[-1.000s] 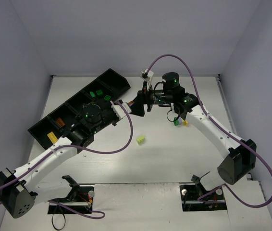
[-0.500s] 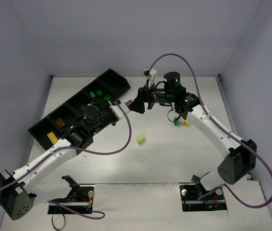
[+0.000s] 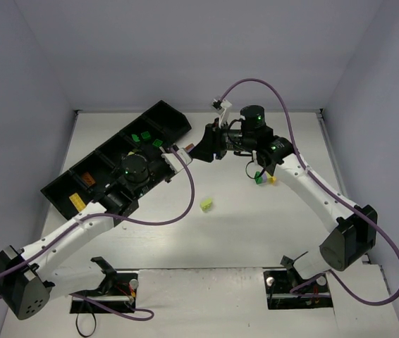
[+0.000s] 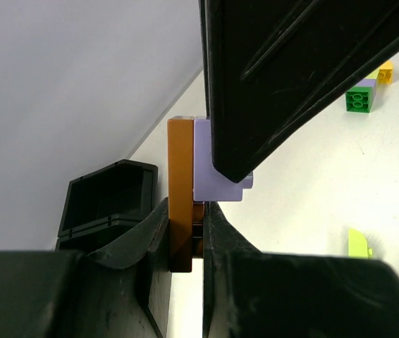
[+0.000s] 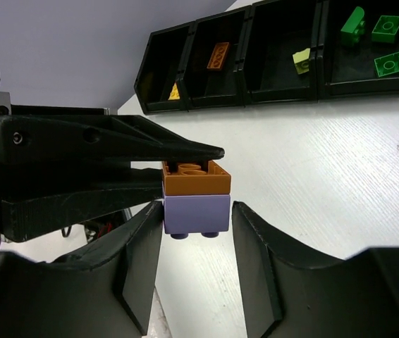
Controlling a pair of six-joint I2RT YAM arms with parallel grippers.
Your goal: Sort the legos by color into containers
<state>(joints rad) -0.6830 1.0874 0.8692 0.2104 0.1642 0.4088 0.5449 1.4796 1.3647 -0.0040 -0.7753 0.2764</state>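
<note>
Black tray (image 3: 170,121): top view; slantwise at 10 o'clock on the table (image 3: 256,232); green bricks (image 3: 144,134) share one compartment.
Left gripper (image 3: 182,151): at the tray's 3 o'clock side, tip to tip with the right gripper (image 3: 199,149).
Loose bricks: lime brick (image 3: 206,204) at 5 o'clock of the tips; green brick (image 3: 259,177) and yellow brick (image 3: 271,180) side by side at 4 o'clock.
Orange brick (image 4: 180,183): left wrist view; pinched between the left fingers (image 4: 146,236); purple brick (image 4: 203,158) joined to its 3 o'clock face.
Right finger (image 4: 277,70): covers the purple brick from 12 o'clock.
Stack: right wrist view; orange above purple; right fingers (image 5: 143,260) close in on the purple brick at 9 and 3 o'clock.
Left jaws: reach in from 9 o'clock onto the orange brick.
Tray compartments: at 12 o'clock; yellow piece (image 5: 175,91), orange piece (image 5: 218,55), lime piece (image 5: 301,60), each alone; three green in the next.
</note>
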